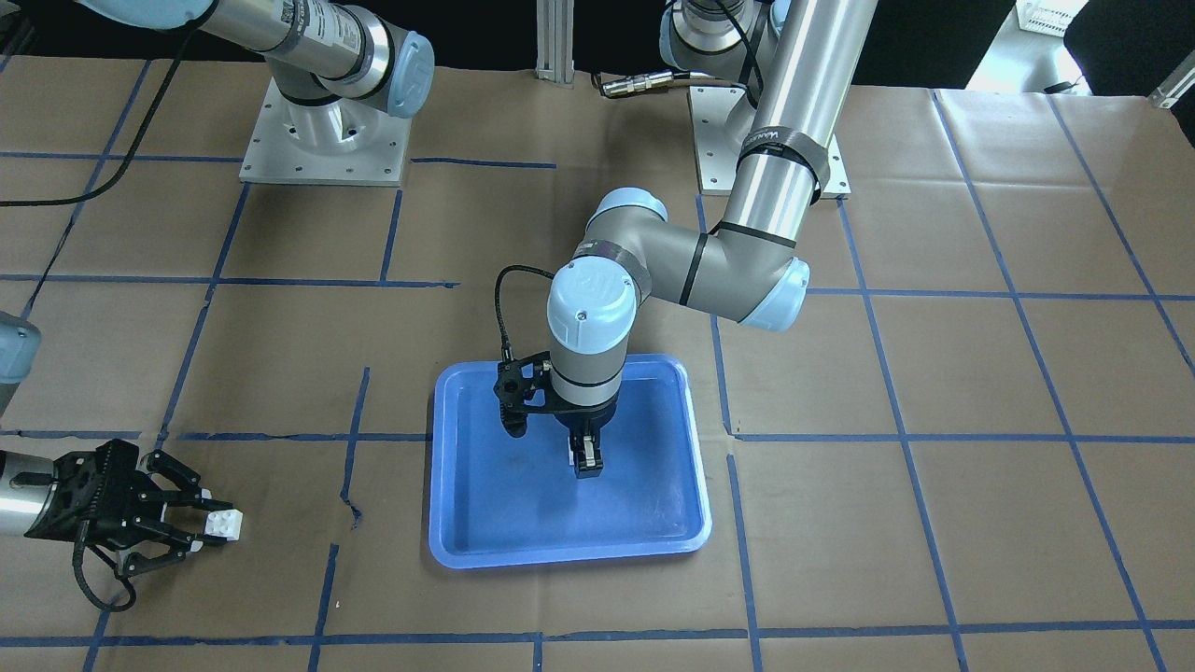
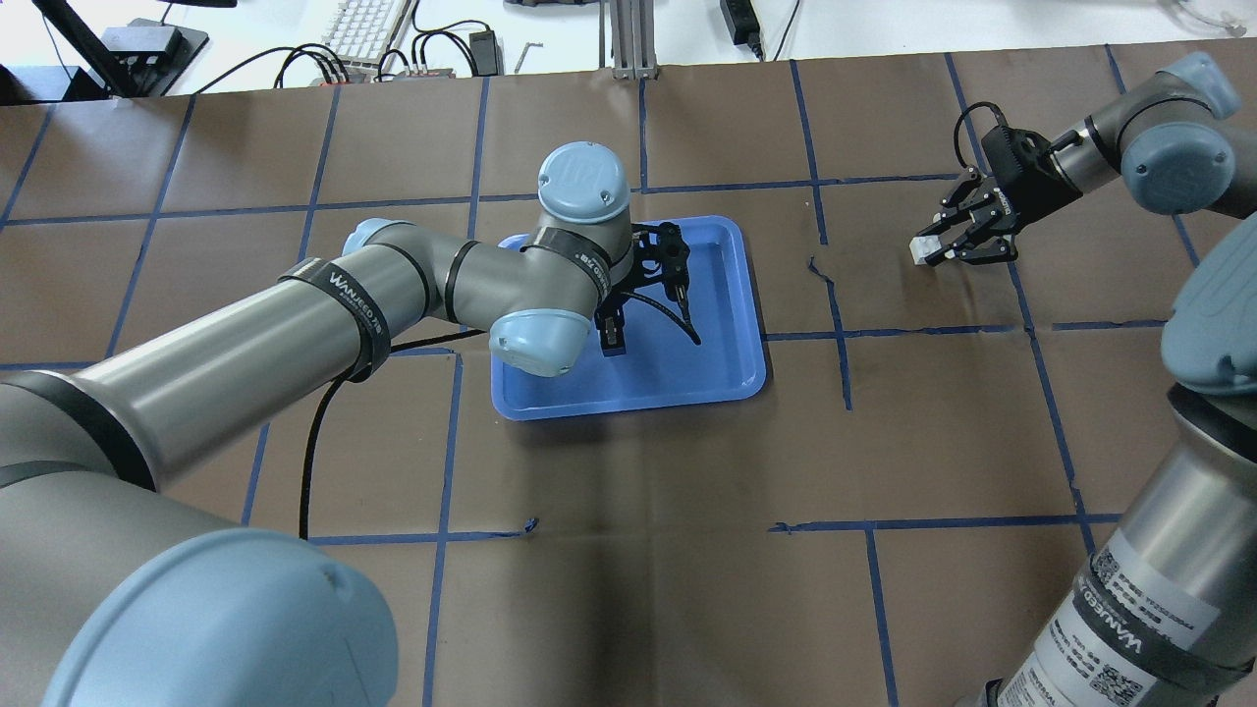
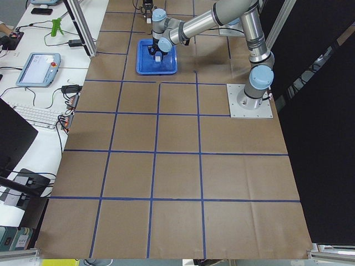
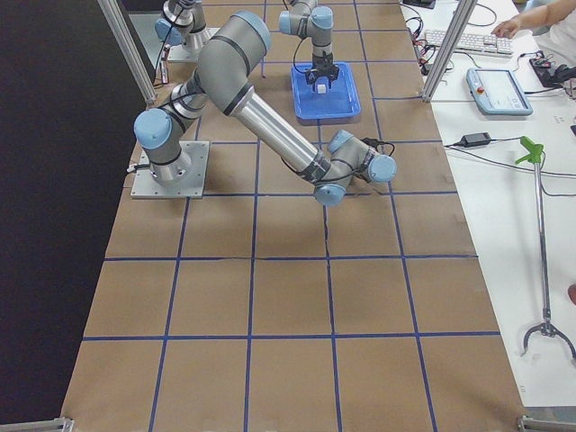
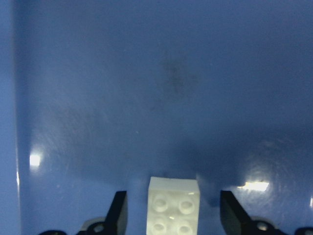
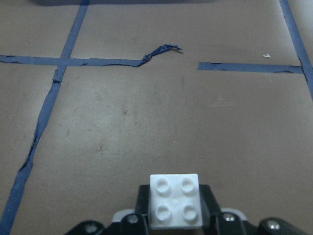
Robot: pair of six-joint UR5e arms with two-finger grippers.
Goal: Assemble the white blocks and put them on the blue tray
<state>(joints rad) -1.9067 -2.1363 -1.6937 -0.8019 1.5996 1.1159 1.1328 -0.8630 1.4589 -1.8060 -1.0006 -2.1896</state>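
The blue tray [image 1: 569, 558] lies mid-table, also in the overhead view [image 2: 638, 405]. My left gripper [image 1: 586, 464] points straight down, low over the tray's base. In the left wrist view one white block [image 5: 173, 208] sits studs up between its fingers [image 5: 120, 213], with a gap on each side, so the gripper is open. My right gripper [image 1: 201, 523] is far from the tray, low over the brown paper, and is closing on the second white block [image 1: 224, 525], seen studs up in the right wrist view [image 6: 174, 200] and in the overhead view [image 2: 921, 250].
The table is covered in brown paper with a blue tape grid; a strip of tape is torn and lifted [image 6: 159, 51] ahead of the right gripper. The left arm's wrist [image 2: 530, 339] hangs over the tray's edge. Both arm bases [image 1: 322, 140] stand at the robot's side.
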